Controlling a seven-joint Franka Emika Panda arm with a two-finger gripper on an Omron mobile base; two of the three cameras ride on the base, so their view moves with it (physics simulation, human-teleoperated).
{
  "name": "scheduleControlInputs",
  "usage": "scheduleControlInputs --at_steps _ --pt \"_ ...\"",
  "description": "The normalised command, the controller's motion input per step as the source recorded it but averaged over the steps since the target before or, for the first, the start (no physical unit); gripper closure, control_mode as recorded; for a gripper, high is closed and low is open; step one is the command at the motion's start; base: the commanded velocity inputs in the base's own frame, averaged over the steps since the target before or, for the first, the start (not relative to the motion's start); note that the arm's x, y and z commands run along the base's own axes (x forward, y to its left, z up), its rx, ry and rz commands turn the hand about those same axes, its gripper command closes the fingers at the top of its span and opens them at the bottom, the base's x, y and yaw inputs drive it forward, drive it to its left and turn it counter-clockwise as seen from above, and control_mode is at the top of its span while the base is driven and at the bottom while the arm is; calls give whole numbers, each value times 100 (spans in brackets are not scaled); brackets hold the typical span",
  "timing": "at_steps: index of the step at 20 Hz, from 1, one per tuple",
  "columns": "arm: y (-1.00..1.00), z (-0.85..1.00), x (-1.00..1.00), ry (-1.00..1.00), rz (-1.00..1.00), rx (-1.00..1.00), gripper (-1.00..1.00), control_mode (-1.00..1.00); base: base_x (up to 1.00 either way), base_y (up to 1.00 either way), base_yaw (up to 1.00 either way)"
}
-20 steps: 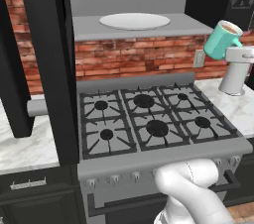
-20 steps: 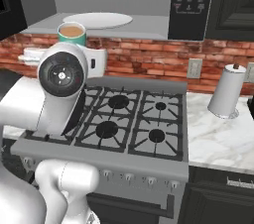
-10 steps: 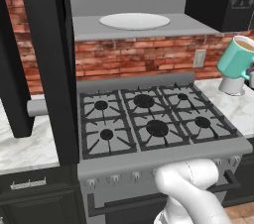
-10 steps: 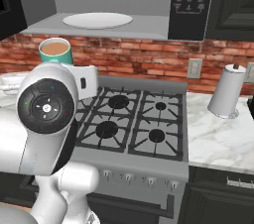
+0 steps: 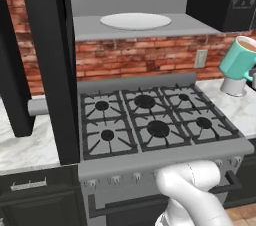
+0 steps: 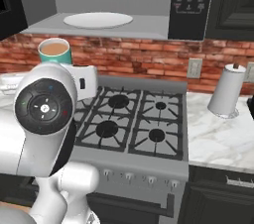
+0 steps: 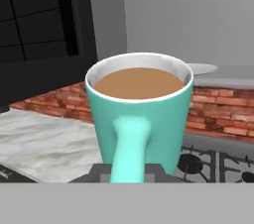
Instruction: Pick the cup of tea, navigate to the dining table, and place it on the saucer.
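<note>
— The claw (image 7: 128, 174) — got the mug (image 7: 139, 111)?
— Looks clamped on its handle; the mug stands upright just ahead of the fingers, in front of the stove (image 5: 150, 120).
— Risk?
— It's full. I'd guess a jerk while driving slops tea, or the handle slips
</note>
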Motion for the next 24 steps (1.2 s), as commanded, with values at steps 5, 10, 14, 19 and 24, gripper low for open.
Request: scheduleControlInputs --at_steps 5,10,14,19,24 --pt "0 0 0 0 0 0 100 100 -100 0 0" --pt "0 0 0 0 0 0 100 100 -100 0 5" --pt "0 0 0 0 0 0 100 100 -93 4 29" --pt "0 0 0 0 0 0 100 100 -65 0 55" --pt "0 0 0 0 0 0 100 100 -12 -19 71"
